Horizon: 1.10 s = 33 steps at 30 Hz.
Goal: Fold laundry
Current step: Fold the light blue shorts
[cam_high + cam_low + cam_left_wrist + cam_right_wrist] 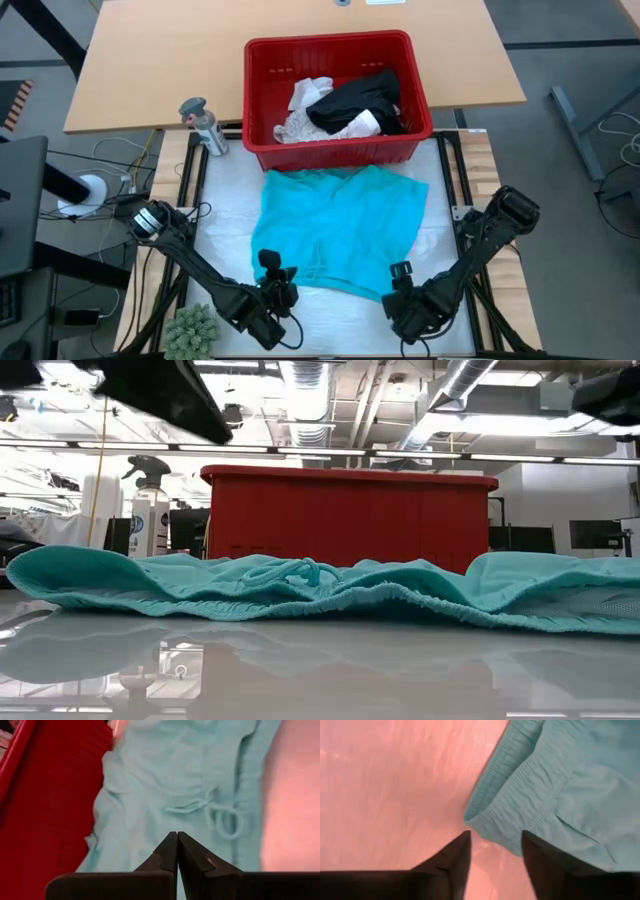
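A teal garment like shorts (340, 225) lies spread flat on the white table cover, its waistband along the near side. Its drawstring bow (220, 812) shows in the left wrist view and in the low view (295, 572). My left gripper (272, 268) is shut and hovers over the waistband's near-left part (177, 836). My right gripper (400, 272) is open above the table, and the waistband's near-right corner (485, 822) lies just ahead of its fingertips (495, 837). A black garment (355, 100) and white ones (310, 95) lie in the red basket (262, 95).
The red basket stands at the far side of the table cover, right behind the teal garment (350, 520). A spray bottle (205, 125) stands at the far left. A small green fuzzy plant (192, 328) sits at the near left corner. Bare cover shows to the garment's left and right.
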### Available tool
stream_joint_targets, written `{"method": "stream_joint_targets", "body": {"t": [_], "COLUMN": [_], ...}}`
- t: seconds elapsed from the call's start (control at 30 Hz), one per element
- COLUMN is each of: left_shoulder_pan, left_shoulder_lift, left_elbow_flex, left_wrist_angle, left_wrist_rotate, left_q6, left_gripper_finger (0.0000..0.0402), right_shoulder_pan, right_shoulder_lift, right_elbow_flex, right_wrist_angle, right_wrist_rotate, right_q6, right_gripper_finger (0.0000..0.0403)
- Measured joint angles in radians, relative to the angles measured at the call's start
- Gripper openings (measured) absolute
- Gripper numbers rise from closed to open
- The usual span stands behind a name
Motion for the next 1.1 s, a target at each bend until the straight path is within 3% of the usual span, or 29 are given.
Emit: {"method": "stream_joint_targets", "body": {"t": [0.17, 0.37, 0.63, 0.77, 0.97, 1.1], "left_shoulder_pan": [0.023, 0.055, 0.125, 0.163, 0.180, 0.180], "left_shoulder_lift": [0.000, 0.000, -0.001, -0.001, -0.001, -0.001], "left_elbow_flex": [-0.083, -0.118, -0.119, -0.162, -0.249, -0.262], "left_wrist_angle": [0.096, 0.274, 0.281, 0.330, 0.531, 0.575], "left_wrist_rotate": [-0.001, 0.007, 0.091, 0.190, 0.326, 0.387], "left_q6": [0.031, 0.170, 0.218, 0.222, 0.263, 0.263], "left_gripper_finger": [0.0000, 0.0000, 0.0000, 0.0000, 0.0000, 0.0000], "right_shoulder_pan": [0.021, 0.015, -0.019, -0.023, -0.023, -0.017], "right_shoulder_lift": [0.032, 0.102, 0.178, 0.191, 0.181, 0.181], "right_elbow_flex": [0.000, 0.000, 0.002, 0.004, 0.007, 0.045], "right_wrist_angle": [0.006, 0.030, 0.037, 0.052, 0.045, 0.037], "right_wrist_rotate": [0.000, 0.011, 0.018, 0.002, 0.001, 0.012], "right_q6": [-0.079, -0.137, -0.153, -0.105, 0.027, 0.056], "right_gripper_finger": [0.0272, 0.0277, 0.0267, 0.0205, 0.0033, 0.0022]}}
